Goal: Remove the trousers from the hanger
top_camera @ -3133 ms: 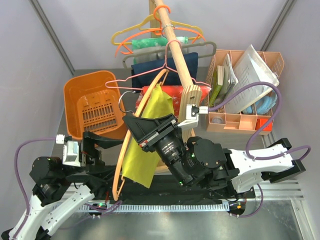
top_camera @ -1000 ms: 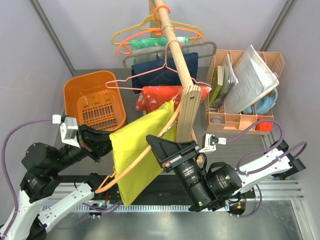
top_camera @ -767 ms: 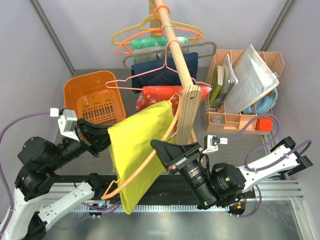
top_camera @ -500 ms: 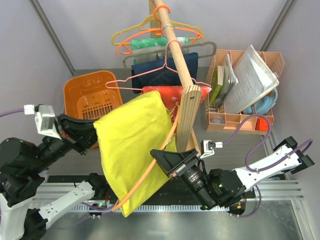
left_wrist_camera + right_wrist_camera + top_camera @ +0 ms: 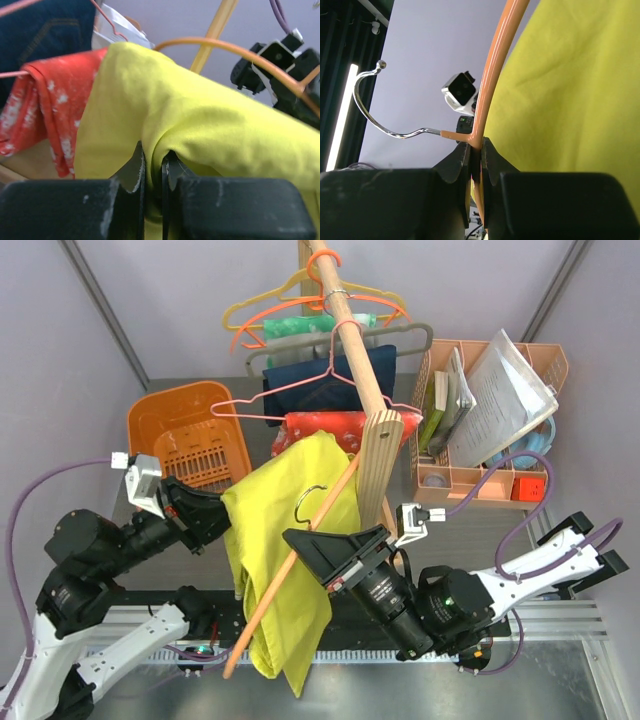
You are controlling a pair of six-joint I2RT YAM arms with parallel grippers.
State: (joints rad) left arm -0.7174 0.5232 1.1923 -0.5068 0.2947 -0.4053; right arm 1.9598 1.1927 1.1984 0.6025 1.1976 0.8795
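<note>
At the left, pinching a bunched fold of the yellow-green trousers (image 5: 275,505) with the left gripper (image 5: 222,518), with jaws clenched nearly together on the cloth. Working just in front of an orange slatted basket (image 5: 180,440) on the far-left part of the table. In the middle, holding the trousers up in the air, draped over the peach plastic hanger (image 5: 270,602) and hanging down toward the near edge, just near of a red white-speckled cloth (image 5: 320,425) on the wooden rail (image 5: 355,350). Tilting the hanger steeply, with its low end near-left and its chrome hook (image 5: 310,502) free of the rail. Right of centre, grasping the hanger's thin orange bar with the right gripper (image 5: 293,542), with jaws tight on the plastic close to the hook's root and yellow fabric just beside the grip. Working to the left of a peach desk organiser (image 5: 470,488) stuffed with papers at the far right.
</note>
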